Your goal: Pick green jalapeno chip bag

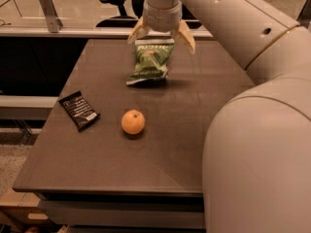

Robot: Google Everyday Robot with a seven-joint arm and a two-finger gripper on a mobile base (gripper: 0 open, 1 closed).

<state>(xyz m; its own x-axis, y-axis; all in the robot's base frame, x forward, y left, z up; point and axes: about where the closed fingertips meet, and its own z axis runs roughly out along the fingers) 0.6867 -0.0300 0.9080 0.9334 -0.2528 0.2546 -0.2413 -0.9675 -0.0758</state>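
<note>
The green jalapeno chip bag (149, 60) lies on the dark table (121, 164) toward its far middle, white lettering at its far end. My gripper (161, 36) hangs right over the bag's far end, open, with one tan finger on each side of that end. It holds nothing. The big pale arm fills the right side of the view and hides the table's right part.
An orange fruit (132, 122) sits in the middle of the table, nearer than the bag. A small black wrapper with a white label (78, 110) lies at the left. Beyond the table are a counter ledge and an office chair (116, 6).
</note>
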